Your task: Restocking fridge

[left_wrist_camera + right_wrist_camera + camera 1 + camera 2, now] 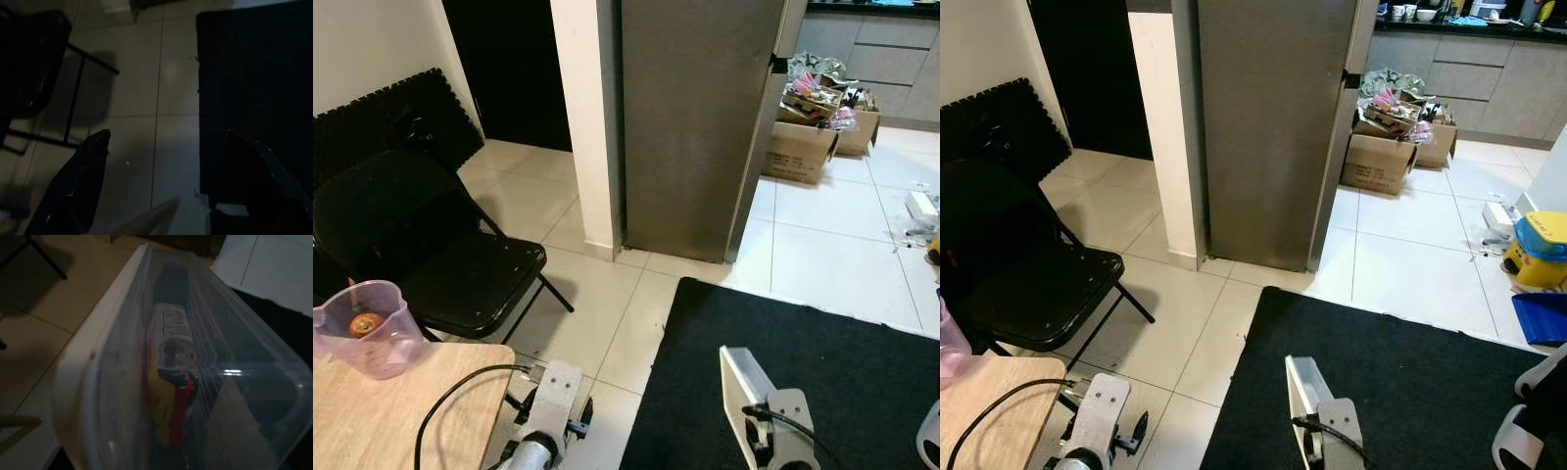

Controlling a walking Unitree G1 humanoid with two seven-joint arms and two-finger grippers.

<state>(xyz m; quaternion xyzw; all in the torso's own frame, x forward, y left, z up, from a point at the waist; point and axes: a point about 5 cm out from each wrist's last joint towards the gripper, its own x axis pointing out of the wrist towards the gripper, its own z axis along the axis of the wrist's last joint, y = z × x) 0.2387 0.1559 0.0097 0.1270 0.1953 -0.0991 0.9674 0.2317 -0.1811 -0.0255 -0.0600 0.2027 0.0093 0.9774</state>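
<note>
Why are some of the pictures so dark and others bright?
The two eye views are bright and sharp, daylight shining off the tiles by the fridge. The left wrist view is dim: the open left gripper hangs in shade over the floor. The right wrist view is dim too, with glare on the clear container.

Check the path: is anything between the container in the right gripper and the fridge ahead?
Nothing visible blocks it. The right gripper carries a clear plastic container over the black mat; beyond lie bare tiles up to the fridge. The folding chair stands off to the left, the cardboard boxes to the right. The fridge looks closed.
</note>
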